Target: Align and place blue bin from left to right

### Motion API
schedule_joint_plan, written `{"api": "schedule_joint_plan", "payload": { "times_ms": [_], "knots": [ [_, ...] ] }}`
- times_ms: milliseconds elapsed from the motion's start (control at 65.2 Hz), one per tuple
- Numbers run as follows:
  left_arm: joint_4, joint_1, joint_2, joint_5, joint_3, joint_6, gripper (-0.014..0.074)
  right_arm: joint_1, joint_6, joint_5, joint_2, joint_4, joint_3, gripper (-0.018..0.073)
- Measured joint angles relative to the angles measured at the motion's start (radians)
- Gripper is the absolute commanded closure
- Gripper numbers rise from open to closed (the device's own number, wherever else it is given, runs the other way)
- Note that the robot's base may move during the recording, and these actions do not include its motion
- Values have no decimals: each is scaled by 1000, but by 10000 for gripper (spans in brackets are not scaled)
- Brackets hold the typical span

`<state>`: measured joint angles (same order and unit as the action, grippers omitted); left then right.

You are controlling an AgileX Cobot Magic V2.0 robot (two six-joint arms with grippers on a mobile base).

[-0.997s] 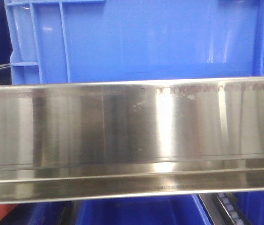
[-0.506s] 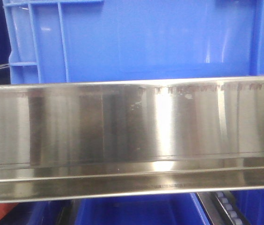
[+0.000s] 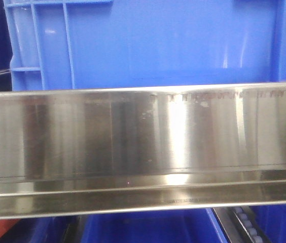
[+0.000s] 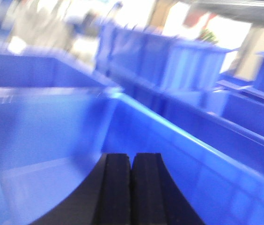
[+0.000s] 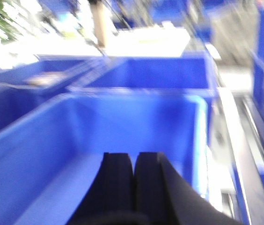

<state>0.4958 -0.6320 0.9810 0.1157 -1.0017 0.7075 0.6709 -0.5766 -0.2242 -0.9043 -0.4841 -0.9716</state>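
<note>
The blue bin [image 3: 158,40] fills the top of the front view, its tall side wall showing raised vertical ribs near the left corner and one near the right edge. A steel rail hides its base. In the left wrist view my left gripper [image 4: 132,157] is shut and empty, pointing into a blue bin's interior [image 4: 38,126]. The right wrist view is blurred; there my right gripper [image 5: 134,157] is shut with nothing in it, above the inside of a blue bin [image 5: 122,122]. Neither gripper shows in the front view.
A shiny steel rail [image 3: 143,136] spans the front view. Below it are another blue bin [image 3: 148,228] and a roller track [image 3: 244,228]. More blue bins [image 4: 169,61] stand in a row beyond the left gripper. A second bin [image 5: 150,72] and a grey track [image 5: 249,140] lie past the right gripper.
In the front view the blue bin has not moved. The steel rail is unchanged.
</note>
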Motion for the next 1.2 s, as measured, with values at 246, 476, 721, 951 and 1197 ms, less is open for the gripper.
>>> {"api": "schedule_joint_plan", "payload": {
  "times_ms": [246,476,721,951,1197],
  "knots": [
    [47,0,-160,-77,142,0,707,0,11,67,112,-11,84,640],
    [51,0,-229,-81,151,0,707,0,11,87,140,-13,84,640],
    [51,0,-234,-83,151,0,707,0,11,89,140,-13,84,640],
    [51,0,-234,-83,151,0,707,0,11,89,140,-13,84,640],
    [51,0,-234,-83,151,0,707,0,11,90,140,-13,84,640]
  ]
}}
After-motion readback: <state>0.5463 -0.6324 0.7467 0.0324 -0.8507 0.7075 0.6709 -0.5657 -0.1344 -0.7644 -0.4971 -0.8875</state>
